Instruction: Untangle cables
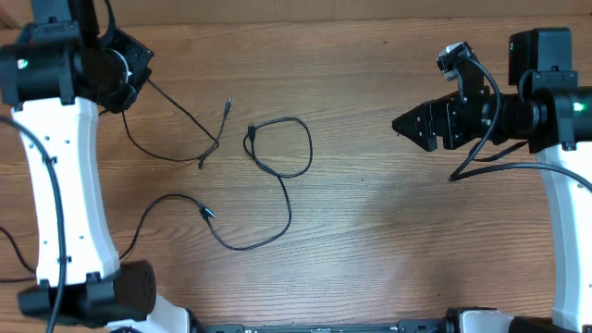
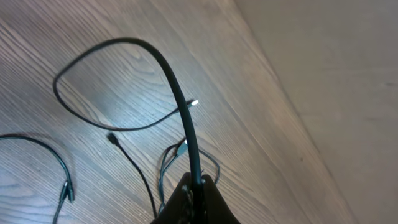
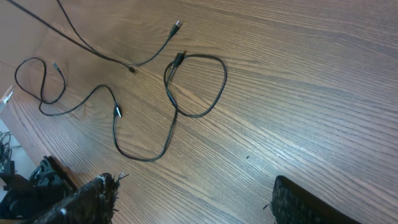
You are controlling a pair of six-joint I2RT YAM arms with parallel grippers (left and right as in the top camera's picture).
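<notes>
1. My left gripper point(image 1: 123, 72) sits at the far-left corner of the table point(image 1: 398, 250). Its fingers are pressed together on one thin black cord, the held cable point(image 2: 171, 81). In the wrist view this cable rises from the pinch, arcs over and drops back to the wood.
2. My right gripper point(image 1: 413, 126) hovers over bare wood on the right, fingers spread wide, holding nothing.
3. The cables lie left of centre. The held cable's kinked free part lies just beside the looped cable point(image 1: 309, 146), and from overhead I see no contact between them.
4. The looped cable crosses itself once below its ring, then trails toward the near edge to a small plug point(image 1: 205, 215). A further cord joins there.
5. To do this step well, I'd draw the held cable slowly leftward and low. I'd watch its kink so it doesn't hook the looped cable's upper end.
6. The left gripper is close to the far edge, so I judge there is little travel that way. The broad bare wood between the ring and the right gripper is where I'd spread the ring open.
</notes>
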